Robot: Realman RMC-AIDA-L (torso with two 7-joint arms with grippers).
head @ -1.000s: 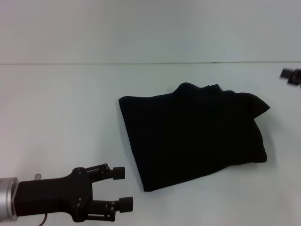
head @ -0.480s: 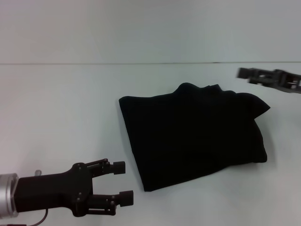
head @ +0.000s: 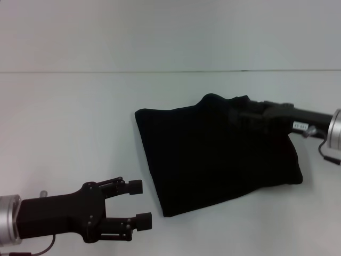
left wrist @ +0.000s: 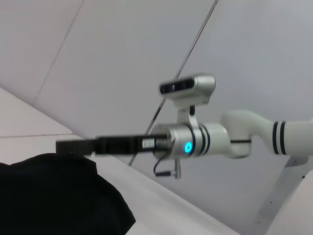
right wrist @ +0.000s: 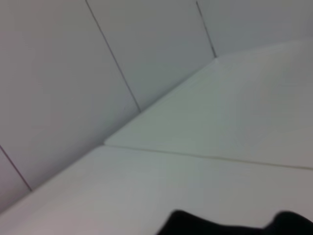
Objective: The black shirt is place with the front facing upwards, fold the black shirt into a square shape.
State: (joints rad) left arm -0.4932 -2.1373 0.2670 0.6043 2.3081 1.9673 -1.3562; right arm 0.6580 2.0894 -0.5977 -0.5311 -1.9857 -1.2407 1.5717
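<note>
White table; folded black shirt mid-right. Right gripper over its far edge, jaws unreadable; left gripper, jaws wide, near-left.

Even, soft light w/ faint shadows; right wrist view blurred.

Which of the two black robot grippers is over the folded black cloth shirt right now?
The right gripper, reaching in over the far right part of the black cloth shirt. The left gripper, fingers open, hovers over the bare white table beside the shirt's near left corner.
</note>
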